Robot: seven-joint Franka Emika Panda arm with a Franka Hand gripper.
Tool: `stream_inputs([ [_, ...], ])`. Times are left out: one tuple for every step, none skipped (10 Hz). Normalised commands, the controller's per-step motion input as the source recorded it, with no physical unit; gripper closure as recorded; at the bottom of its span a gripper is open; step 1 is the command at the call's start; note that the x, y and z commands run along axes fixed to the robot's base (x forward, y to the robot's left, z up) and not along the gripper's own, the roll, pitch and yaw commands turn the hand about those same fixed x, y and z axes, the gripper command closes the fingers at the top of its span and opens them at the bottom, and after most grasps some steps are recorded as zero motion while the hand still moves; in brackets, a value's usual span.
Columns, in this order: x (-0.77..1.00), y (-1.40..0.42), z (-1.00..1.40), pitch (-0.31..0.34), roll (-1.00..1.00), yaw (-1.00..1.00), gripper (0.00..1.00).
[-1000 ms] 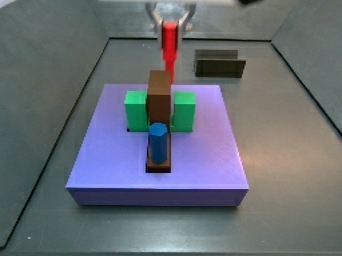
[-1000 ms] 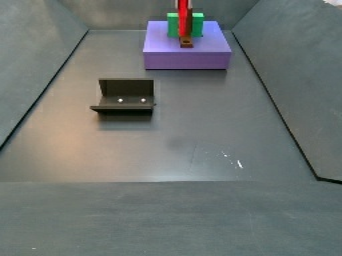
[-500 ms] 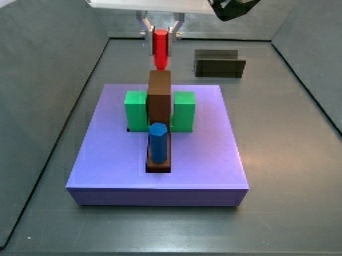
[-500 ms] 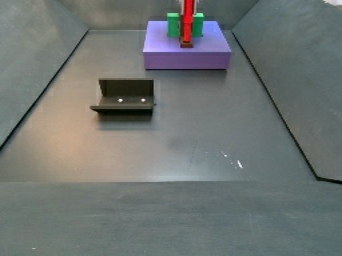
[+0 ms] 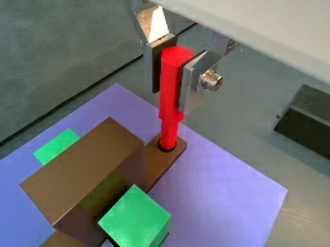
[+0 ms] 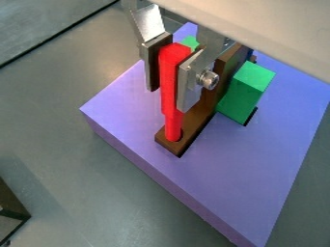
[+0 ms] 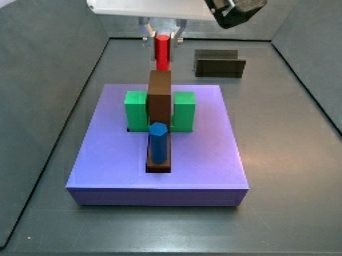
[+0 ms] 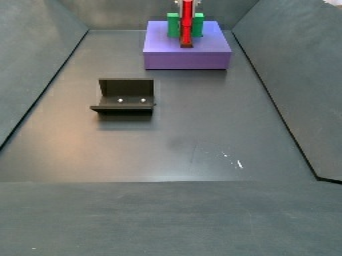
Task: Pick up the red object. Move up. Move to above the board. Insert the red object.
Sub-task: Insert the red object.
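1. Where the grey floor (image 8: 174,140) lies nearest the camera in a side view, it is bare metal; farther in, toward its left edge, stands the fixture (image 8: 124,97), a dark bracket on its base plate, well apart from everything else.
2. Against the far edge of the floor sits the board (image 8: 187,52), a flat lavender slab; in a side view (image 7: 201,160) it fills the middle of the floor.
3. Near the board's front edge in that view a blue peg (image 7: 158,142) stands upright in the near end of a brown bar (image 7: 159,100) that runs front to back along the board's middle.
4. A green block (image 7: 183,108) sits on each side of the bar, about midway along the board.
5. At the bar's far end the red stick (image 5: 169,96) stands upright with its lower tip in a hole in the brown bar; it shows the same way in the other wrist picture (image 6: 169,92).
6. The gripper (image 5: 172,66) is above that far end of the bar, its silver plates closed narrowly on the upper part of the red stick; one finger (image 6: 191,79) presses flat against the stick's side.
7. In a side view the gripper (image 7: 162,27) hangs over the board's far edge, with the stick (image 7: 162,50) below it.
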Motion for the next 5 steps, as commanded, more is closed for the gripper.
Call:
stream_inputs([
  [-0.01,0.0,-0.05,0.0,-0.05,-0.06,1.0],
  [0.0,-0.04,-0.02,0.0,-0.04,-0.05,1.0],
  [0.0,0.0,-0.16,0.0,0.0,0.0,1.0],
  [0.05,0.0,-0.25,0.0,0.05,0.0,1.0],
  [0.17,0.0,-0.32,0.0,0.17,0.0,1.0],
])
